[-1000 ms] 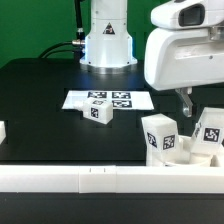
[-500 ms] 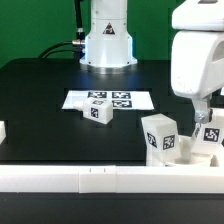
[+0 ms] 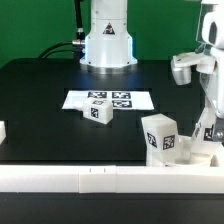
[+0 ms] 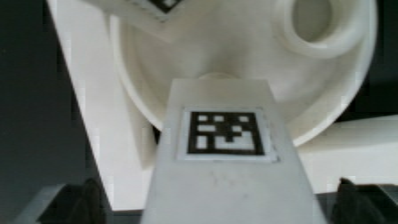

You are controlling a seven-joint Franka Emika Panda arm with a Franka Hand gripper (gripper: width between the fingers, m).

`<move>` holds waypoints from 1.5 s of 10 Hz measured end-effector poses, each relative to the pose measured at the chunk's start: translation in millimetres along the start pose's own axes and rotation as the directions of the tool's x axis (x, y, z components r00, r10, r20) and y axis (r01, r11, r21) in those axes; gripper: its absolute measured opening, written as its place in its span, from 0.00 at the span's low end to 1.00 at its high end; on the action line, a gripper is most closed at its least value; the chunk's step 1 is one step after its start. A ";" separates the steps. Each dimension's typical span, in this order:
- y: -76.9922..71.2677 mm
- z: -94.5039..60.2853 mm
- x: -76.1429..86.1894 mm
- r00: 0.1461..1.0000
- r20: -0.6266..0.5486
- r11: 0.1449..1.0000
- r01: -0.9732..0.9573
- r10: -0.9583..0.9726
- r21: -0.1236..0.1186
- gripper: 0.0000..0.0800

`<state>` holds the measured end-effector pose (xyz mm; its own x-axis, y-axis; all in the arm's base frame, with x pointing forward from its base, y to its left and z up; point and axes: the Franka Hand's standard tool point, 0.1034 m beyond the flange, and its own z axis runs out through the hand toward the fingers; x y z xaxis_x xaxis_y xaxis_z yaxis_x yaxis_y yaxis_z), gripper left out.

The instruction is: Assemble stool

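The gripper [image 3: 209,128] is hanging low, well to the exterior view's right of the marker board [image 3: 110,100], over a leg [image 4: 226,140] that is standing in the seat [image 4: 352,92]. Whether the two are touching I cannot tell. In the wrist view its dark fingers [image 4: 80,203] are standing on both sides of this leg with a little dark gap, so I am judging the hand as spread and not yet squeezing anything.

To do the grasp well, the arm is needing to keep the leg centred and to close on its flat sides, not on the corners, so that the leg is not twisting.

The seat is the only hollow thing here; its one socket [image 4: 331,25] in view is holding nothing. A loose leg [image 3: 98,112] is lying just beside the marker board, and a second leg [image 3: 160,138] is standing in the seat, further to the exterior view's right of it.
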<state>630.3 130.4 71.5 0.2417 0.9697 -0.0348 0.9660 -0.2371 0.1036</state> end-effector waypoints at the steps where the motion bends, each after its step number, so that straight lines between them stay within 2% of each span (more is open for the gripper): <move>1: 0.0 0.7 -1.0 1.000 0.002 1.000 -0.005 0.005 0.000 0.77; 2: -0.1 0.8 -0.9 0.998 0.001 0.998 -0.065 0.065 0.001 0.54; 3: 0.0 0.8 -1.0 0.990 0.002 0.990 -0.144 0.144 0.001 0.54; 4: -0.1 0.8 -1.0 0.977 0.001 0.977 -0.215 0.215 0.001 0.42; 5: 0.2 0.7 -1.1 0.951 0.001 0.951 -0.309 0.309 0.000 0.42; 6: 1.1 -0.2 -1.5 0.859 0.007 0.859 -0.512 0.512 0.017 0.42; 7: 3.3 0.3 -2.4 0.710 0.030 0.709 -0.704 0.703 0.042 0.42; 8: 3.5 3.2 -2.8 0.579 0.061 0.577 -0.815 0.813 0.051 0.42; 9: 2.9 3.8 -2.4 0.532 0.064 0.530 -0.847 0.844 0.042 0.42; 13: 4.4 4.1 -5.7 0.250 0.074 0.249 -0.968 0.965 0.020 0.42; 14: 4.1 2.4 -7.7 0.064 0.071 0.064 -0.998 0.995 0.005 0.42; 15: 3.6 3.7 -11.0 -0.198 0.076 -0.199 -0.980 0.977 0.007 0.42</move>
<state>631.4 118.7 68.5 0.9030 -0.4285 0.0324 -0.4289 -0.9033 0.0064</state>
